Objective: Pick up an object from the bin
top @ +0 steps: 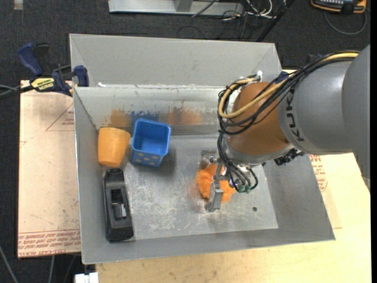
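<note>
The tool [215, 197] sits low in the grey metal bin [168, 220], right of centre, against a small crumpled orange item [204, 183]. Whether it is spread or pressed together cannot be told. Judgement: centre on the item, grip firmly, lift straight. The blue square plastic cup [151, 142] lies well apart.

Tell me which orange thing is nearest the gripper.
The lumpy orange thing right at the gripper, mid-bin; the orange cup sits far left beside the blue box.
</note>
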### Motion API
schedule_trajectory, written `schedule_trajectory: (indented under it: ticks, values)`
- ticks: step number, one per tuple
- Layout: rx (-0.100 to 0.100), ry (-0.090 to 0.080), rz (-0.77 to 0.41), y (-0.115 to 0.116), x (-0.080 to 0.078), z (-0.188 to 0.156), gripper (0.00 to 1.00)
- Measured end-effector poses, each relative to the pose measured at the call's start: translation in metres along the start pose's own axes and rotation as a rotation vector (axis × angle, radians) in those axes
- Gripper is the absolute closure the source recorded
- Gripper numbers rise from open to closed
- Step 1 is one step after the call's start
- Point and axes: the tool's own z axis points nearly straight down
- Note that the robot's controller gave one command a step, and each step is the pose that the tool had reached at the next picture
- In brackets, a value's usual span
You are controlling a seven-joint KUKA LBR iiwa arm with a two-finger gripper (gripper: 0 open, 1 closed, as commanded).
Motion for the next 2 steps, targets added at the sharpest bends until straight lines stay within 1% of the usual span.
schedule_trajectory:
  ticks: [1,2]
  values:
    - [0.003,0.006,-0.082,-0.032,-0.003,0.015,0.00]
    - [-0.001,-0.003,-0.146,-0.072,-0.032,0.030,1.00]
